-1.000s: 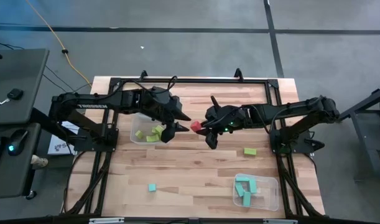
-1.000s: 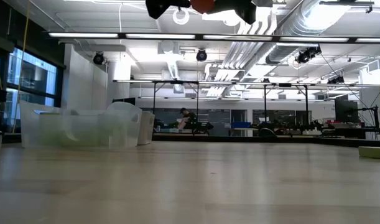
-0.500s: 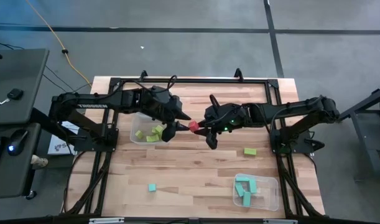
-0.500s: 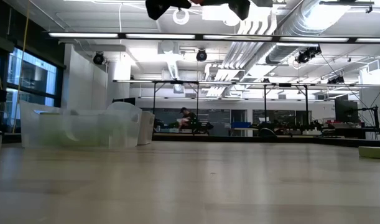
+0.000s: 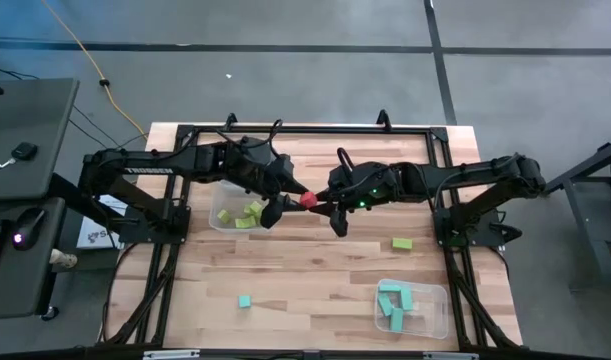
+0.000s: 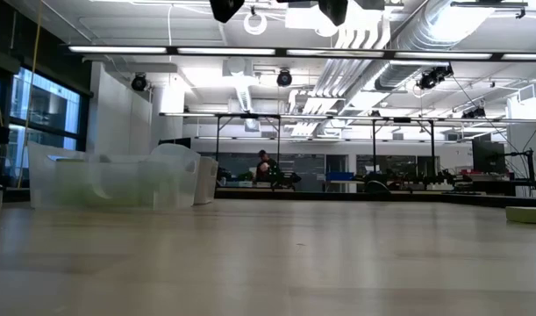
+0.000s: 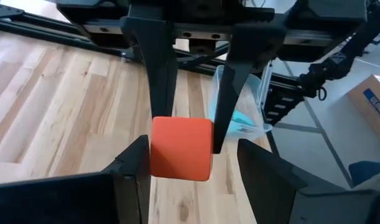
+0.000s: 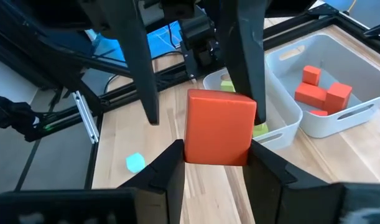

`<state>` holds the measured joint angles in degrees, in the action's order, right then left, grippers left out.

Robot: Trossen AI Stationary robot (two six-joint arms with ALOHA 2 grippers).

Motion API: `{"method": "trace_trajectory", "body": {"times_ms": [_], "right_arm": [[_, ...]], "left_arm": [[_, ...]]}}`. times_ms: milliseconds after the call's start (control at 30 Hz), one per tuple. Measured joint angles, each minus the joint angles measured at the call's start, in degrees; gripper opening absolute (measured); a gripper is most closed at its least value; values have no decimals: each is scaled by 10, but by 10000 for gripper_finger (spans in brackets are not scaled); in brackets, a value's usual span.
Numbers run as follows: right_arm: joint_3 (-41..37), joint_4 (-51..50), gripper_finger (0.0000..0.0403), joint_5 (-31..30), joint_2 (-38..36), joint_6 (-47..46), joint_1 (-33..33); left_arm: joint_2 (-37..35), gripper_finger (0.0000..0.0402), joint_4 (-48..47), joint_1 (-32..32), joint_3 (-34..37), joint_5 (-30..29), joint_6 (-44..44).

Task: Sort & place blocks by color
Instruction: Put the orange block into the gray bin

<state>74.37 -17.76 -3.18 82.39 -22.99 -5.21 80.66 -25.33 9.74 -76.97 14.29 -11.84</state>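
Mid-air above the worktop (image 5: 315, 280), the right hand (image 5: 318, 206) is gripping a red block (image 5: 309, 200), holding it between the left hand's (image 5: 285, 192) spread fingers. A handover looks underway; next, the left hand must close before the right releases.

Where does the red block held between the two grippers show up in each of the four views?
High view: red block at table centre, between the left gripper and right gripper.
Low view: not in it.
Left wrist view: picture centre.
Right wrist view: picture centre.
Shared landmark: the tub of green blocks.
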Motion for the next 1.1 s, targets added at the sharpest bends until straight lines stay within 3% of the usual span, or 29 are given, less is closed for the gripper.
{"method": "trace_trajectory", "body": {"times_ms": [300, 767, 1100], "right_arm": [[0, 7, 114, -2, 0, 5, 0], [0, 11, 114, -2, -1, -1, 0], [0, 9, 114, -2, 0, 0, 0]], "left_arm": [[0, 159, -2, 0, 0, 3, -1], [3, 53, 13, 9, 0, 9, 0], [3, 12, 7, 10, 0, 9, 0]]}}
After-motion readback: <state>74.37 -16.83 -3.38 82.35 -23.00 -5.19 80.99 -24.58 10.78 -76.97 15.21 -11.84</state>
